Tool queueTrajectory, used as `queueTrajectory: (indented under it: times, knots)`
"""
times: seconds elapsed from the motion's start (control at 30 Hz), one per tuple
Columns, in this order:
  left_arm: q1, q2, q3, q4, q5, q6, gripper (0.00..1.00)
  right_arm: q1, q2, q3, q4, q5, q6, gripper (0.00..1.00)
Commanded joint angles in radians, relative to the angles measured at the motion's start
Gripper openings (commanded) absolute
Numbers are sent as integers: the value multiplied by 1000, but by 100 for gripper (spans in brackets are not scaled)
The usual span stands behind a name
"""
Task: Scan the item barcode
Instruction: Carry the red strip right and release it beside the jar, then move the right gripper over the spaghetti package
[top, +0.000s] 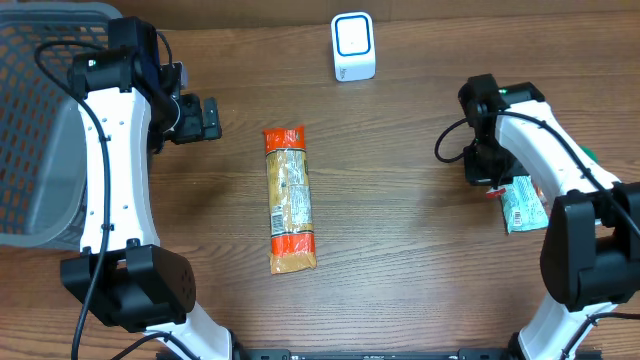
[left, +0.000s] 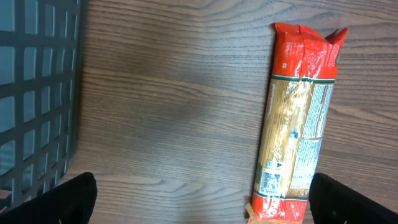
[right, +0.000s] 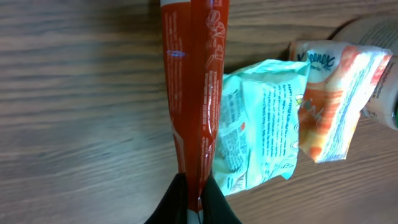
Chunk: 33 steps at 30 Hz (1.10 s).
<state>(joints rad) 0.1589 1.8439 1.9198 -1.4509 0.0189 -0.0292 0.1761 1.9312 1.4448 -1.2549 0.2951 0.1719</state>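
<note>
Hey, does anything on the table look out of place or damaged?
Nothing spilled or torn. The only clutter is on the right: the right hand pinches a red packet that crosses a green packet, bunched against a tissue pack. The pasta bag lies flat.

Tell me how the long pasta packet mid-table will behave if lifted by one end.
The pasta packet probably stays stiff: long straight strands show through its clear film. Lying flat, it likely slides rather than rolls. Its glossy wrap may be slippery.
</note>
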Motion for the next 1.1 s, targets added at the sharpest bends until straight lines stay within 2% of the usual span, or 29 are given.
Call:
queueTrajectory:
  times: [0.0, 0.3, 0.33, 0.4, 0.47, 0.57, 0.7, 0.77, 0.97, 1.03, 1.07]
  knots:
    - [-2, -25, 18, 0, 4, 7, 100, -9, -2, -21, 18, 2, 11, 13]
    - [-2, -25, 18, 0, 4, 7, 100, -9, -2, -26, 35, 18, 11, 16]
    - [-2, -25, 18, 0, 4, 7, 100, -9, -2, -26, 35, 18, 11, 22]
    - [-2, -25, 18, 0, 4, 8, 100, -9, -2, -26, 36, 17, 11, 42]
    - [-2, -25, 18, 0, 4, 7, 100, -9, -2, -26, 44, -6, 12, 44]
    - [-2, -25, 18, 0, 4, 8, 100, -8, -2, -26, 81, -211, 12, 46]
    - [-2, -25, 18, 0, 4, 7, 100, 6, -2, -36, 145, -634, 11, 46]
    - [-2, -25, 18, 0, 4, 8, 100, 31, -2, -43, 173, -731, 11, 47]
    - [-2, -25, 18, 0, 4, 7, 100, 174, -2, -45, 282, -775, 67, 65]
    - [-2, -25, 18, 0, 4, 7, 100, 243, -2, -45, 344, -775, 96, 76]
    - [-2, -25, 18, 0, 4, 8, 100, 277, -2, -45, 375, -774, 108, 86]
